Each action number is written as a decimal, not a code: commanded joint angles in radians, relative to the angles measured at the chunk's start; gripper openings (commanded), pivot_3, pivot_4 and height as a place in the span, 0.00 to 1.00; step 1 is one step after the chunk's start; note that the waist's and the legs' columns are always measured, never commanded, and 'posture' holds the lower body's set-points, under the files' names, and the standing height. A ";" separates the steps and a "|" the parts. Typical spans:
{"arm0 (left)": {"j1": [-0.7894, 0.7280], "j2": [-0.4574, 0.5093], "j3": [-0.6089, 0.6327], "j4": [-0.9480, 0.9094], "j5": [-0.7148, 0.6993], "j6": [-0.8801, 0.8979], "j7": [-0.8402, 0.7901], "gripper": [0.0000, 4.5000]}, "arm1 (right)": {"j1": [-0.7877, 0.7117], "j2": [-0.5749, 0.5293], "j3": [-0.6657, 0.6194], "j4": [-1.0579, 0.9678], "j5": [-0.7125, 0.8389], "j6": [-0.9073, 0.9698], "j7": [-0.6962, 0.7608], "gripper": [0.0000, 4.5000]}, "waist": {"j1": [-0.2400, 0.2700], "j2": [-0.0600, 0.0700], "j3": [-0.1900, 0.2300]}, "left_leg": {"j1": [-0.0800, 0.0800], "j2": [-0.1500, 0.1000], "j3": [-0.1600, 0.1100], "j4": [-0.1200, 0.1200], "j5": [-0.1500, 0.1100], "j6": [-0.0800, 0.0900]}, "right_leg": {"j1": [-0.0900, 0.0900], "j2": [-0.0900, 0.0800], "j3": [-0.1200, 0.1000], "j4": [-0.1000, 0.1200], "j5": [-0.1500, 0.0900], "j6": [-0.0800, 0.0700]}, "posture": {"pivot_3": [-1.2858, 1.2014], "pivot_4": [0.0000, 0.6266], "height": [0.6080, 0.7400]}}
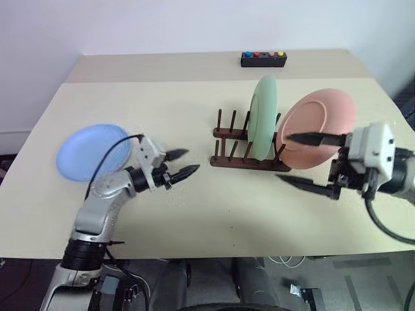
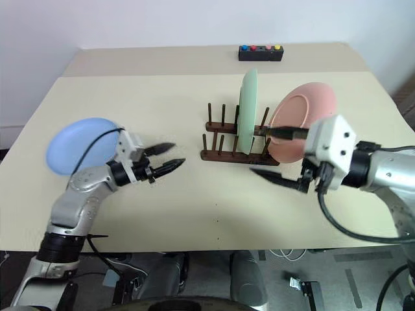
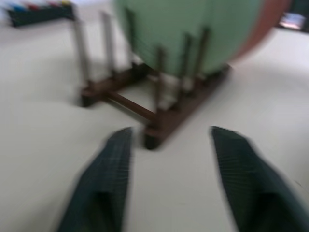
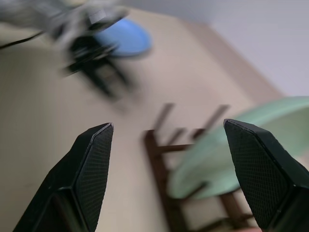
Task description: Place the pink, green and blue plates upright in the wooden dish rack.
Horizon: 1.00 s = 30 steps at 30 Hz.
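The wooden dish rack point(image 1: 249, 148) stands right of the table's middle. A green plate point(image 1: 264, 116) stands upright between its pegs. A pink plate point(image 1: 319, 124) leans at the rack's right end. The blue plate point(image 1: 91, 153) lies flat at the table's left. My left gripper point(image 1: 192, 160) hovers open and empty between the blue plate and the rack, pointing toward the rack point(image 3: 145, 106). My right gripper point(image 1: 283, 157) is open and empty just right of the rack, its upper finger in front of the pink plate. The right wrist view looks past the green plate point(image 4: 227, 150) to the blue plate point(image 4: 123, 36).
A small black box with coloured buttons point(image 1: 264, 59) sits near the table's far edge behind the rack. The cream tabletop point(image 1: 194, 220) is bare in front of the rack. A white wall rises behind the table.
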 commanded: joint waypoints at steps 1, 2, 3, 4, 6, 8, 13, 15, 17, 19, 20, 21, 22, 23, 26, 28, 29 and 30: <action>-0.021 0.036 0.103 0.003 -0.008 0.000 0.067 0.98 | -0.025 0.002 0.074 -0.040 -0.023 -0.034 0.015 0.83 | 0.000 0.000 0.000 | 0.000 0.000 0.000 0.000 0.000 0.000 | 0.000 0.000 0.000 0.000 0.000 0.000 | 0.52 0.24 1.00; -0.028 0.046 0.125 0.017 0.011 -0.006 0.101 0.98 | -0.045 0.008 0.098 -0.038 -0.025 -0.040 0.016 0.83 | -0.001 0.000 0.000 | 0.000 0.000 0.000 0.000 0.000 0.000 | 0.000 0.000 0.000 0.000 0.000 0.000 | 0.52 0.24 1.00; -0.033 0.053 0.138 0.026 0.025 -0.010 0.124 0.98 | -0.059 0.011 0.113 -0.036 -0.026 -0.043 0.017 0.83 | 0.000 0.000 0.000 | 0.000 0.000 0.000 0.000 0.000 0.000 | 0.000 0.000 0.000 0.000 0.000 0.000 | 0.52 0.24 1.00; -0.045 0.069 0.157 0.051 0.051 -0.011 0.164 0.98 | -0.078 0.016 0.134 -0.032 -0.032 -0.050 0.021 0.83 | 0.001 -0.001 0.000 | 0.000 0.000 0.000 0.000 0.000 0.000 | 0.000 0.000 0.000 0.000 0.000 0.000 | 0.52 0.24 1.00; -0.080 0.118 0.211 0.111 0.095 0.032 0.262 0.98 | -0.123 0.036 0.183 -0.016 -0.037 -0.062 0.032 0.83 | 0.001 -0.003 0.002 | 0.000 0.000 0.000 0.000 0.000 0.000 | 0.000 0.000 0.000 0.000 0.000 0.000 | 0.52 0.24 1.00; -0.103 0.150 0.254 0.135 0.103 0.084 0.327 0.98 | -0.149 0.050 0.218 0.004 -0.048 -0.078 0.050 0.83 | -0.001 -0.005 0.003 | 0.000 0.000 -0.001 0.000 0.000 0.000 | 0.000 0.000 -0.001 0.000 0.000 0.000 | 0.52 0.24 1.00; -0.161 0.204 0.344 0.194 0.099 0.231 0.442 0.98 | -0.182 0.080 0.263 0.055 -0.073 -0.111 0.076 0.83 | 0.003 -0.008 0.004 | -0.001 0.000 -0.001 -0.001 0.000 0.000 | -0.001 -0.001 -0.001 -0.001 0.000 0.001 | 0.52 0.24 1.00; -0.216 0.256 0.394 0.283 0.118 0.323 0.521 0.98 | -0.197 0.095 0.275 0.070 -0.071 -0.119 0.084 0.83 | 0.002 -0.009 0.005 | -0.001 0.000 -0.002 -0.001 0.000 0.000 | -0.001 0.000 -0.002 0.000 0.000 0.000 | 0.52 0.24 1.00; -0.243 0.329 0.381 0.375 0.153 0.399 0.538 0.98 | -0.209 0.110 0.284 0.082 -0.070 -0.124 0.089 0.83 | -0.004 -0.011 0.005 | -0.001 0.000 -0.003 -0.001 0.000 0.000 | -0.001 0.001 -0.003 0.001 0.000 0.000 | 0.52 0.24 1.00; -0.257 0.381 0.337 0.465 0.182 0.436 0.520 0.98 | -0.213 0.123 0.290 0.095 -0.079 -0.131 0.091 0.83 | -0.009 -0.011 0.005 | -0.001 0.000 -0.003 -0.001 0.000 0.000 | -0.002 0.001 -0.004 0.001 0.000 0.000 | 0.52 0.24 1.00; -0.266 0.402 0.313 0.511 0.199 0.445 0.511 0.98 | -0.210 0.128 0.292 0.100 -0.084 -0.136 0.091 0.83 | -0.010 -0.010 0.005 | -0.001 0.000 -0.003 -0.002 0.000 0.000 | -0.002 0.000 -0.004 0.001 0.000 0.000 | 0.52 0.24 1.00; -0.274 0.415 0.295 0.544 0.211 0.448 0.504 0.98 | -0.209 0.131 0.295 0.103 -0.088 -0.140 0.092 0.83 | -0.008 -0.010 0.005 | -0.001 0.000 -0.003 -0.002 0.000 0.000 | -0.002 0.000 -0.004 0.001 0.000 0.000 | 0.52 0.24 1.00; -0.284 0.424 0.281 0.575 0.225 0.440 0.497 0.98 | -0.206 0.134 0.295 0.105 -0.093 -0.143 0.091 0.83 | -0.007 -0.010 0.005 | -0.001 0.000 -0.003 -0.002 0.000 0.000 | -0.002 0.000 -0.004 0.001 0.000 0.000 | 0.52 0.24 1.00; -0.298 0.429 0.277 0.608 0.231 0.424 0.496 0.98 | -0.202 0.137 0.295 0.105 -0.097 -0.146 0.089 0.83 | -0.004 -0.010 0.005 | -0.001 0.000 -0.003 -0.002 0.000 0.000 | -0.002 0.000 -0.004 0.001 0.000 0.000 | 0.52 0.24 1.00; -0.351 0.428 0.271 0.718 0.223 0.400 0.461 0.98 | -0.185 0.148 0.284 0.095 -0.097 -0.146 0.077 0.83 | 0.003 -0.013 0.005 | -0.002 0.000 -0.004 -0.001 0.000 -0.001 | -0.002 0.000 -0.004 0.001 0.000 0.000 | 0.52 0.24 1.00; -0.373 0.429 0.237 0.768 0.240 0.397 0.439 0.98 | -0.181 0.151 0.282 0.090 -0.098 -0.145 0.073 0.83 | 0.004 -0.014 0.004 | -0.002 0.000 -0.004 -0.001 0.000 -0.001 | -0.002 0.000 -0.005 0.001 0.000 0.000 | 0.52 0.24 1.00; -0.385 0.424 0.222 0.791 0.246 0.393 0.427 0.98 | -0.177 0.153 0.281 0.089 -0.101 -0.146 0.070 0.83 | 0.004 -0.014 0.004 | -0.002 0.000 -0.004 -0.001 0.000 -0.001 | -0.002 0.000 -0.005 0.001 0.000 0.000 | 0.52 0.24 1.00; -0.397 0.417 0.211 0.812 0.248 0.390 0.411 0.98 | -0.172 0.154 0.280 0.087 -0.103 -0.147 0.067 0.83 | 0.003 -0.014 0.004 | -0.002 0.000 -0.004 -0.001 0.000 -0.001 | -0.002 0.000 -0.004 0.001 0.000 0.000 | 0.52 0.24 1.00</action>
